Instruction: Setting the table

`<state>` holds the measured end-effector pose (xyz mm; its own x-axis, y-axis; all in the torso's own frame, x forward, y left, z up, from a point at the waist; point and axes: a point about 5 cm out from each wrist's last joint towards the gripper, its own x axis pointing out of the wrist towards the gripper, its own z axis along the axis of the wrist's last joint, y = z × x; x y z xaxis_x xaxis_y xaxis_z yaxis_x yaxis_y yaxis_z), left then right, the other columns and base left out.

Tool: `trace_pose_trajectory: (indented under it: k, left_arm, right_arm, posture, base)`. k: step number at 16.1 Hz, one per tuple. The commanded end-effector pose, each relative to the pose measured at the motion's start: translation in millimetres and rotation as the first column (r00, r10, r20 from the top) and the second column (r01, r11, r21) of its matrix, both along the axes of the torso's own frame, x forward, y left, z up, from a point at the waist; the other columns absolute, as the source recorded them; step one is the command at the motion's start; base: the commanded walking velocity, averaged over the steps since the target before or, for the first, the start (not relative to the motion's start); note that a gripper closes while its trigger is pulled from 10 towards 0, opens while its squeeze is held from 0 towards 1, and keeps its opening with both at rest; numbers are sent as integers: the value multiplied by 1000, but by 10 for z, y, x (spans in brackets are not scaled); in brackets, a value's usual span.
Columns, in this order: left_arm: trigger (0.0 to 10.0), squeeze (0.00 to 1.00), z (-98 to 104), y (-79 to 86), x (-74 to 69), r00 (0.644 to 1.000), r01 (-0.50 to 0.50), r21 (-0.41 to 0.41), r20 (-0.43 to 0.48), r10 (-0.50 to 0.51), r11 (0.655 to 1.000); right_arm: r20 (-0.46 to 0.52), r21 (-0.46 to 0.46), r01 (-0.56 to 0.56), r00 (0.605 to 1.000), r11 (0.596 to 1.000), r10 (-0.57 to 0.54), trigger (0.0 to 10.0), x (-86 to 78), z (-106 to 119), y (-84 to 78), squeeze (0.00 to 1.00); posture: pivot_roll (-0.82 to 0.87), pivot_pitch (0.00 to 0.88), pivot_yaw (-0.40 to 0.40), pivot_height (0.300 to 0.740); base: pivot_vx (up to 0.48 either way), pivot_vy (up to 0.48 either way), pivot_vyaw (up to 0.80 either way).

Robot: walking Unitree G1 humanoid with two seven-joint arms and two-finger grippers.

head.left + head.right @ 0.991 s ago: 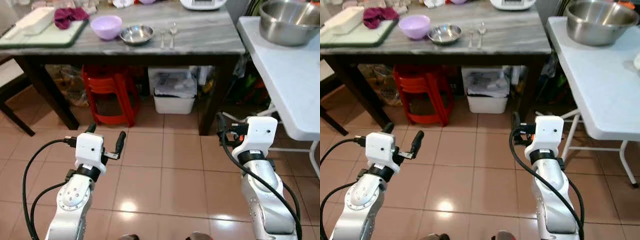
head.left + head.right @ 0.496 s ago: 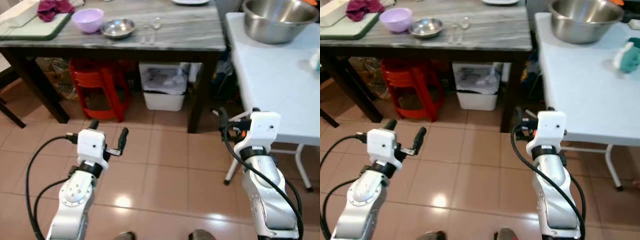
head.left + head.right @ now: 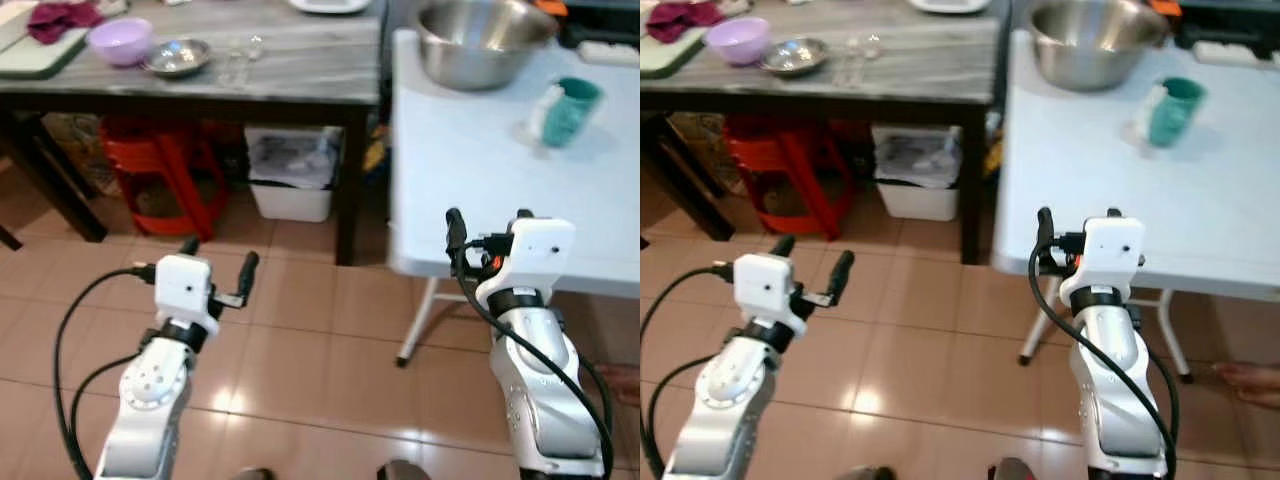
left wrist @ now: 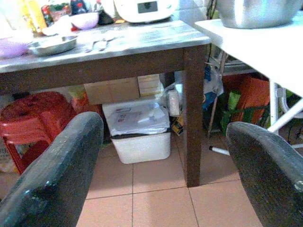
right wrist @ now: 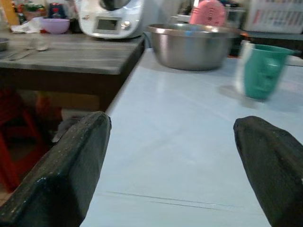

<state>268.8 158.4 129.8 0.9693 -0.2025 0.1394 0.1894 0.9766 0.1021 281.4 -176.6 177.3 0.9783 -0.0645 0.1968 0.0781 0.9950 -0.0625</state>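
- No readable brand, label or writing anywhere; display panel on the white appliance (image 5: 110, 19) too blurred to make out.
- Left gripper (image 3: 216, 268): raised over the tiled floor (image 3: 300, 340), fingers spread wide, nothing between them; through its wrist view, pointing at the dark grey-topped table (image 3: 300, 70) and the white bin (image 4: 138, 130) beneath it.
- Right gripper (image 3: 1076, 230): held at the near edge of the white folding table (image 3: 1110, 170), fingers parted and grasping nothing; through its wrist view, aimed across the white tabletop.
- On the white folding table: large steel mixing bowl (image 3: 470, 42) at the far end, teal cup (image 3: 568, 110) to the right of it and nearer, well ahead of the right gripper and a little to its right.
- In the right wrist view: teal cup seen above and beyond the right black finger; steel mixing bowl farther back, with a pink object (image 5: 209, 12) behind it.
- On the dark table, far ahead of the left gripper and well apart from it: purple bowl (image 3: 121, 40), small steel dish (image 3: 177, 56) just beside it, spoons (image 3: 240, 58) next, green tray (image 3: 35, 45) with a dark red cloth (image 3: 58, 18) at the far left corner.
- Under the dark table: red plastic stools (image 3: 160, 170) beside the white bin.
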Motion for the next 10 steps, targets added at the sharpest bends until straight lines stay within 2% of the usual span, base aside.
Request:
trace_pose_trajectory:
  k: [1,7,10]
  left_arm:
    - [10000,0,31,-66,-7,999,33,-6,9,-33,999]
    - [10000,0,39,-76,0,999,43,-8,9,-43,999]
    - [10000,0,43,-84,2,999,51,-27,12,-51,998]
  right_arm:
    - [18,-7,21,1000,1000,-21,10000,-29,34,-40,0]
    - [23,-4,22,999,1000,-22,10000,-20,44,-29,0]
    - [23,-2,22,999,1000,-22,10000,-17,42,-23,0]
  posture:
    - [-170,188,47,740]
    - [-168,192,50,740]
    - [-168,194,53,740]
  base:
    - [0,-480,0]
    - [0,-477,0]
    - [0,0,0]
